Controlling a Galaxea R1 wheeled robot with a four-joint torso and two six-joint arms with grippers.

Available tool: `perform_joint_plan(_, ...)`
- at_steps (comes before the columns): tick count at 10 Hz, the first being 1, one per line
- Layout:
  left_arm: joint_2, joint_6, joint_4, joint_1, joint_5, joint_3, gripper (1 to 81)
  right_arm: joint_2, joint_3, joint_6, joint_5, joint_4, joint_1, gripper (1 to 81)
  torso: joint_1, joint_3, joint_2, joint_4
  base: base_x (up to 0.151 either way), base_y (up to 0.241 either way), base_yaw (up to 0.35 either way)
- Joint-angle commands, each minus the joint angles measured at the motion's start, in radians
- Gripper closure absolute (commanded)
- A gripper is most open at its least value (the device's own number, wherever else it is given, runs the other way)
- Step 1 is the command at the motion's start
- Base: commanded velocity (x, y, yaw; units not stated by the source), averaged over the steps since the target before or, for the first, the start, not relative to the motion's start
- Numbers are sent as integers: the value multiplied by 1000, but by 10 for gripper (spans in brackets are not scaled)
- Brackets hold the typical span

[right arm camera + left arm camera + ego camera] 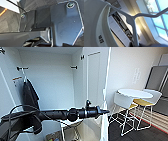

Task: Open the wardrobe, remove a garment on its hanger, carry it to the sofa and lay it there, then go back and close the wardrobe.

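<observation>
1. Wardrobe [53, 79] doors stand open in the head view, the right door [96, 77] swung wide, and a black T-shirt [30, 95] hangs from a peg at the left of the interior.
2. Left arm [70, 114] reaches across the front of the open wardrobe, its gripper [101, 112] near the edge of the right door. I cannot tell from here how its jaws stand.
3. White hanger [134, 22] fills the left wrist view, its neck running down toward the wrist, with the white garment [94, 25] draped over one shoulder of it. This suggests the left gripper has it by the neck, though the jaws themselves cannot be made out.
4. Handling, as a judgement: the T-shirt is light and limp, so it will swing and could slide off the smooth hanger if tilted. The hanger is stiff and thin, so a hold at the neck below the hook looks best.
5. Right gripper's jaws cannot be told either; its wrist view looks down on dark carpet [10, 23].
6. White chairs [127, 105] and a round table [135, 93] stand to the right.
</observation>
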State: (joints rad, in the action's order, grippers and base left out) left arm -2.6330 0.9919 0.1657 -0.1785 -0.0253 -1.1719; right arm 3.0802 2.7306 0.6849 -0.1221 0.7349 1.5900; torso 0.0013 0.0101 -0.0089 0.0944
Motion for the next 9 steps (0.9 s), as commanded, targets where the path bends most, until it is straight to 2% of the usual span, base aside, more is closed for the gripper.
perform_joint_plan(1,10,-18,32,178,-50,35,811,7,-3,-2,36,1,-38,10,0,0,0,0,0,0,-261)
perform_joint_plan(9,5,-18,34,178,-28,29,811,4,0,-2,41,3,-21,10,0,0,0,0,0,0,-261)
